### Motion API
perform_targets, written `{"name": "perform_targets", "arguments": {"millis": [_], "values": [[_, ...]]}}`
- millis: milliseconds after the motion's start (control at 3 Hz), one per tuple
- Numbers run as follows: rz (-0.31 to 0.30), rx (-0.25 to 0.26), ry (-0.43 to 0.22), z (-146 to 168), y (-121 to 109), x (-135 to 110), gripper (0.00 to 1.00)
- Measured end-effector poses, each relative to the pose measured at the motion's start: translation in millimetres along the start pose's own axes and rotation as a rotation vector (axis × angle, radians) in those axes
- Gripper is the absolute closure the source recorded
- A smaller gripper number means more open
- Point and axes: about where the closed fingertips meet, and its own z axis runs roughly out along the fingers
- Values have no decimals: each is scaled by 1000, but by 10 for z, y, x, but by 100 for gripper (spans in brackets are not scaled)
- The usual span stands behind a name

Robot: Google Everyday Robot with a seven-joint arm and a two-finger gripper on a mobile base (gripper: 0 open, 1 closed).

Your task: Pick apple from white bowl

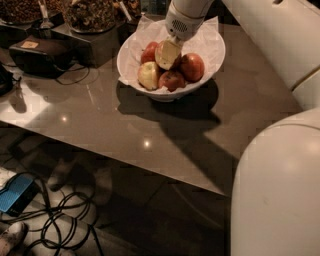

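- Camera view looks down on a dark, shiny bench (150, 145) with a white bowl (218, 54) near its far edge.
- White paper (210, 31) lines the bowl and sticks up at the back.
- Five apples show in the bowl.
- The apple (193, 66) is the pale one in the middle of the heap.
- A yellow-green apple (148, 75) lies at the front left, and a dark red apple (172, 80) lies just beside it at the front.
- One more red apple (149, 51) lies at the back left.
- The tool (167, 54) is down in the bowl, on the middle of the heap, with the big red apple just to its right.
- I cannot tell how far open the tool is, or if it has hold of anything.
- The white arm (187, 15) reaches down to the bowl from the top.
- The robot's big white body (280, 195) fills the lower right corner.
- A black box (37, 52) sits on the bench to the left, well apart from the bowl.
- Dishes of brown food (90, 12) stand along the back.
- Black wires (62, 222) and a blue thing (17, 192) lie on the floor.
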Motion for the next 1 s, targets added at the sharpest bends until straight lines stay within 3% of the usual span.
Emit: {"name": "perform_targets", "arguments": {"millis": [667, 1000], "values": [[21, -7, 15, -374, -29, -98, 100], [1, -23, -7, -503, -32, -209, 100]]}}
